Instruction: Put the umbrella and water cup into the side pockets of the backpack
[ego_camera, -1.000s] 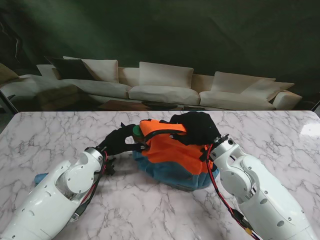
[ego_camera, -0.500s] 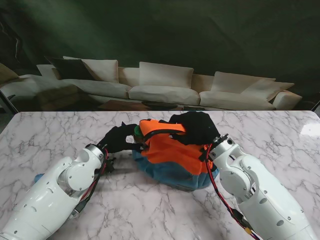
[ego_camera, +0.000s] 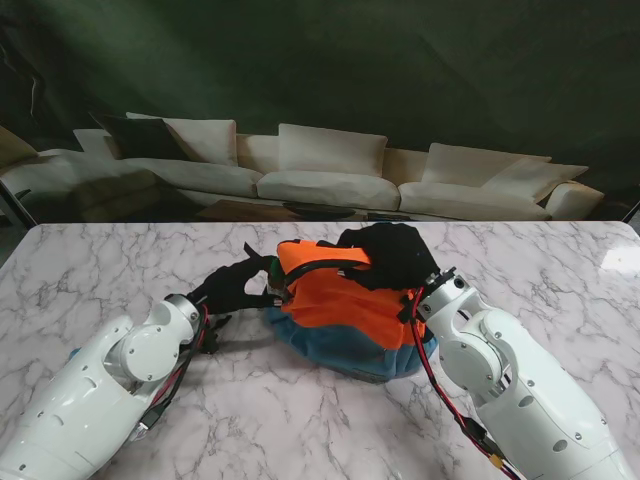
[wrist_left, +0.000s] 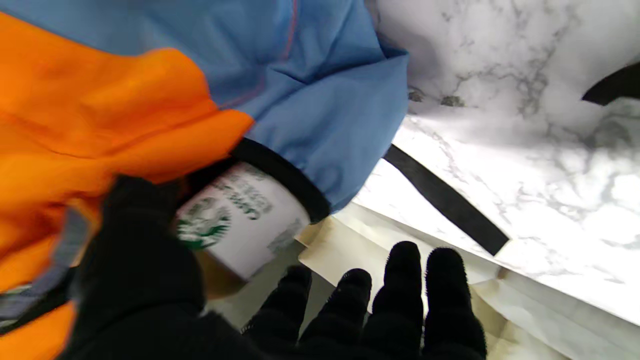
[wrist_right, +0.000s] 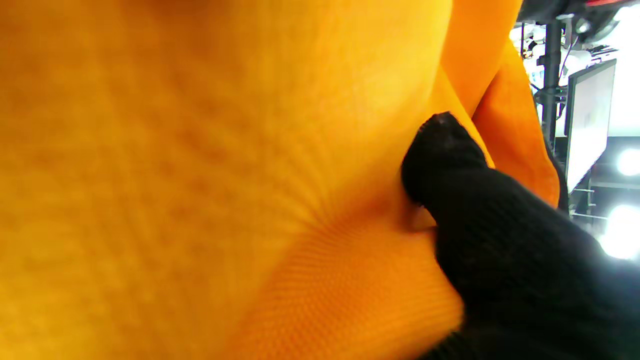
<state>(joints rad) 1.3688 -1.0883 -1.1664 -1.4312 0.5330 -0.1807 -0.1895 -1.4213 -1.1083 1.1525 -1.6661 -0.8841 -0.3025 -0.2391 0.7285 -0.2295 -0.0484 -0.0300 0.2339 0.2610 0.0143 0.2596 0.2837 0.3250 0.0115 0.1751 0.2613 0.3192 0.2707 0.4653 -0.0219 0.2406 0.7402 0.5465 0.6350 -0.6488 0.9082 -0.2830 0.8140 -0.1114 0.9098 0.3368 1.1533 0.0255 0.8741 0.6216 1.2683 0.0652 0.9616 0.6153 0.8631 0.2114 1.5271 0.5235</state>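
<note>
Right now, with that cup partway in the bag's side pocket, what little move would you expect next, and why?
Probably the left hand should nudge the cup a little deeper into the side pocket, since its end still sticks out past the pocket's black rim, while the right hand rests on the backpack.

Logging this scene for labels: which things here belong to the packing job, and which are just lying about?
Job:
backpack
its side pocket
water cup
left robot hand
right robot hand

Lying about:
black strap
marble table
sofa
</note>
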